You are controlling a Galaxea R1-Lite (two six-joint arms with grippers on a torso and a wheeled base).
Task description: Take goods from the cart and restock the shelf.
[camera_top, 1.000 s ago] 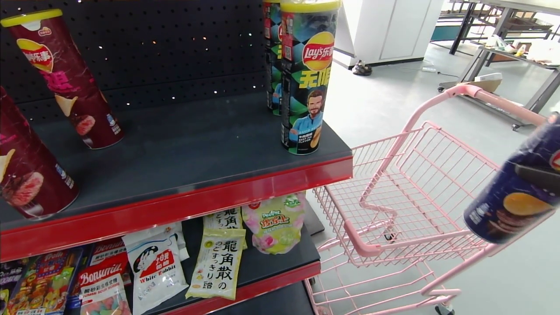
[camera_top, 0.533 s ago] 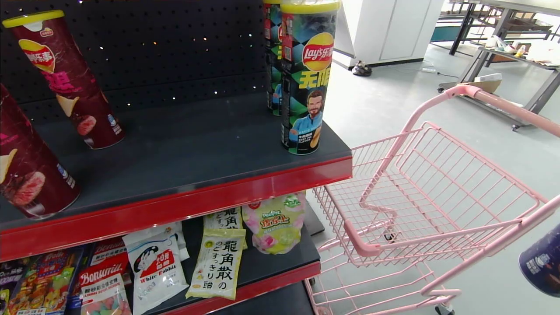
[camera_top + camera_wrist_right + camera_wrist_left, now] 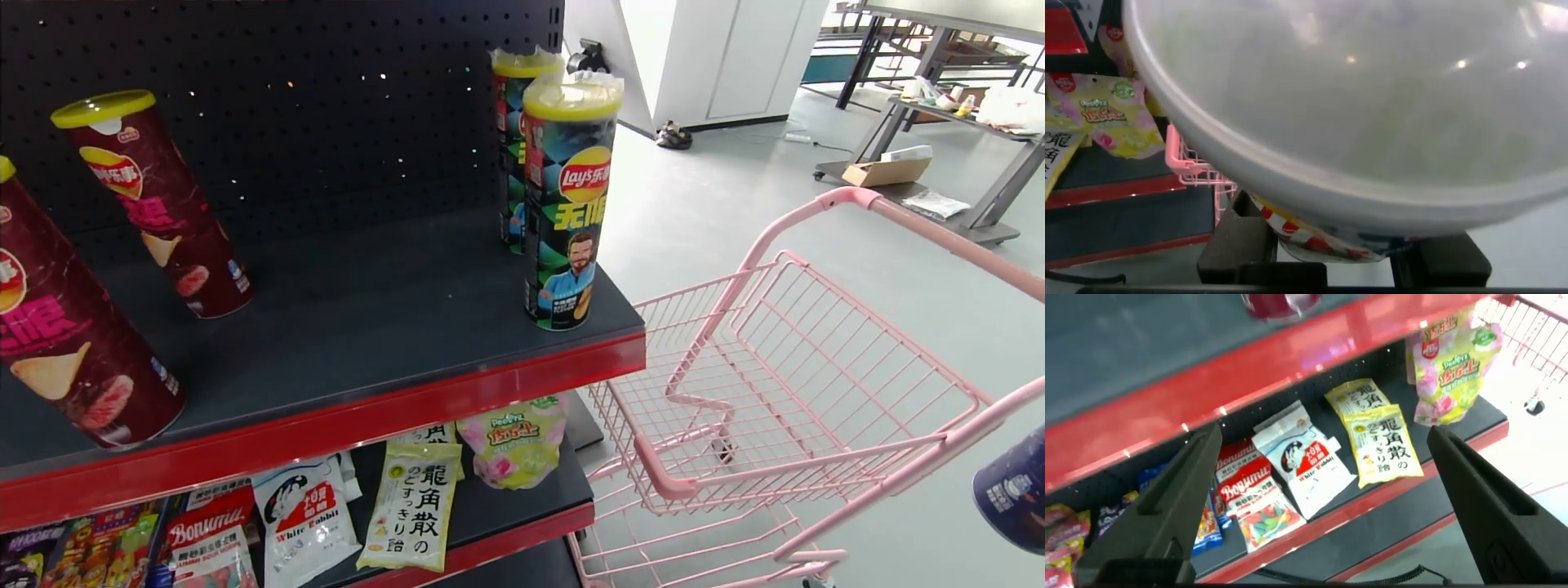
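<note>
A dark blue chip can [image 3: 1012, 500] hangs at the right edge of the head view, beyond the rim of the pink wire cart [image 3: 804, 222], whose basket is empty. My right gripper [image 3: 1331, 255] is shut on this can; its pale plastic lid [image 3: 1355, 106] looms close in the right wrist view. The dark upper shelf [image 3: 351, 327] carries two dark red chip cans [image 3: 159, 204] on its left and two green-and-black cans [image 3: 567, 214] at its right end, with bare room between. My left gripper [image 3: 1323, 437] stands open in front of the lower shelf, nothing between its fingers.
Snack bags [image 3: 416, 506] lie on the lower shelf under the red shelf lip [image 3: 326, 420]. A pegboard backs the upper shelf. Open grey floor lies behind the cart, with metal tables [image 3: 939, 106] and a white cabinet [image 3: 718, 57] farther off.
The blue can shifted from beside the cart handle to the lower right edge of the head view. The head camera has since moved, so the whole picture sits lower.
</note>
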